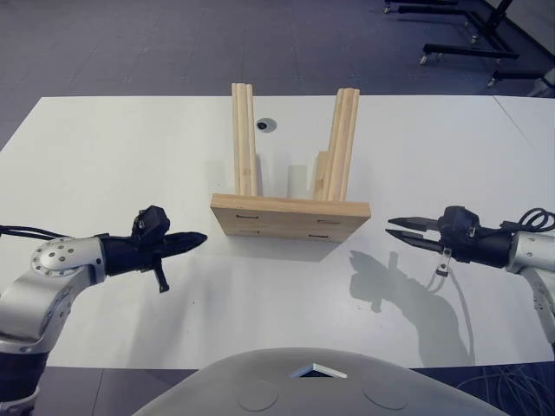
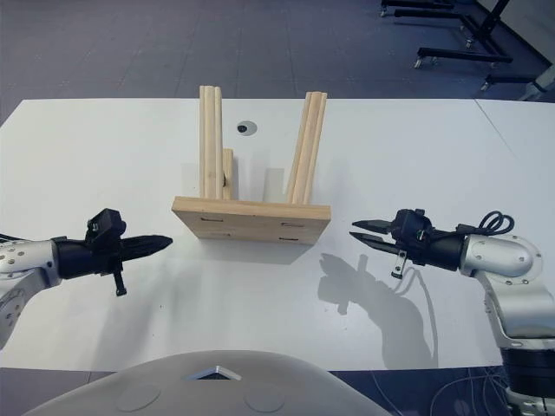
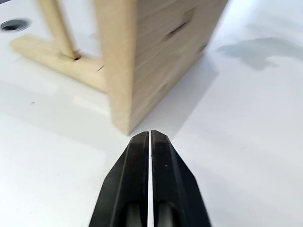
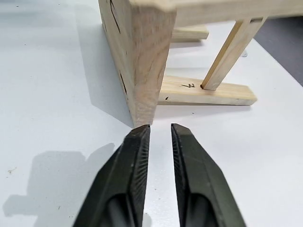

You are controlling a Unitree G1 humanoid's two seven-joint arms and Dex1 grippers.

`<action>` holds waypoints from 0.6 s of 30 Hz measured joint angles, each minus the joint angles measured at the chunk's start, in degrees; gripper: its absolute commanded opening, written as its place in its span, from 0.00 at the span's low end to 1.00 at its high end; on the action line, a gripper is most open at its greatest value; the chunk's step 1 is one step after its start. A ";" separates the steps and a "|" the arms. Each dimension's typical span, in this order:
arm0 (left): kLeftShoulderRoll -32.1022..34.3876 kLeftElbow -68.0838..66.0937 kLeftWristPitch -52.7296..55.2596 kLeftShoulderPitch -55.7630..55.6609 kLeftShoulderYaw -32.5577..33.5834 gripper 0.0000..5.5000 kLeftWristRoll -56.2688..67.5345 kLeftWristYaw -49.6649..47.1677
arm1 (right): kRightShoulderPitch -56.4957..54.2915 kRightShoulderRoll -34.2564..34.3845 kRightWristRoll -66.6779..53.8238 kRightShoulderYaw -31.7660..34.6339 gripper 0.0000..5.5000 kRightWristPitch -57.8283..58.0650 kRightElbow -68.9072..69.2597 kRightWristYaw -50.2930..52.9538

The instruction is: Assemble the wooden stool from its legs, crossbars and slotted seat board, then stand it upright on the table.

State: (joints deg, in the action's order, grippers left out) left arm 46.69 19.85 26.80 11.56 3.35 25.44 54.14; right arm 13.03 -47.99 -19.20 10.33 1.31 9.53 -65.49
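Assembled wooden stool lying on its side mid-way across the white table, seat board facing the robot, legs pointing away, left gripper pinched closed near the seat's left end, right gripper narrowly parted near its right end, neither touching the wood.

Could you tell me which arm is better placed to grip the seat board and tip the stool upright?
Probably the right: the right gripper has its fingers open beside one end of the seat board, while the left gripper, equally near, is shut.
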 measured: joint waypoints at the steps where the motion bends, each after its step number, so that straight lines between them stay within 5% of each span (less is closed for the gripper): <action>1: -0.89 -2.35 -2.50 -0.30 -1.06 0.13 -1.38 0.33 | -0.68 0.68 0.00 -1.21 0.28 -0.66 -2.05 -0.71; 9: -5.42 -25.25 -22.74 -9.04 -10.31 0.36 -12.22 6.67 | -10.50 7.85 -1.23 -9.26 0.55 -3.54 -21.78 -8.54; 18: -10.31 -47.23 -42.05 -22.88 -13.75 0.36 -18.26 8.13 | -15.24 11.18 1.21 -12.53 0.83 -9.10 -33.83 -11.80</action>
State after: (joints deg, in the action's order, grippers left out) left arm 36.38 -27.38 -15.25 -11.31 -10.40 7.17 62.28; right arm -2.22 -36.81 -17.99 -2.20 -7.80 -24.30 -77.29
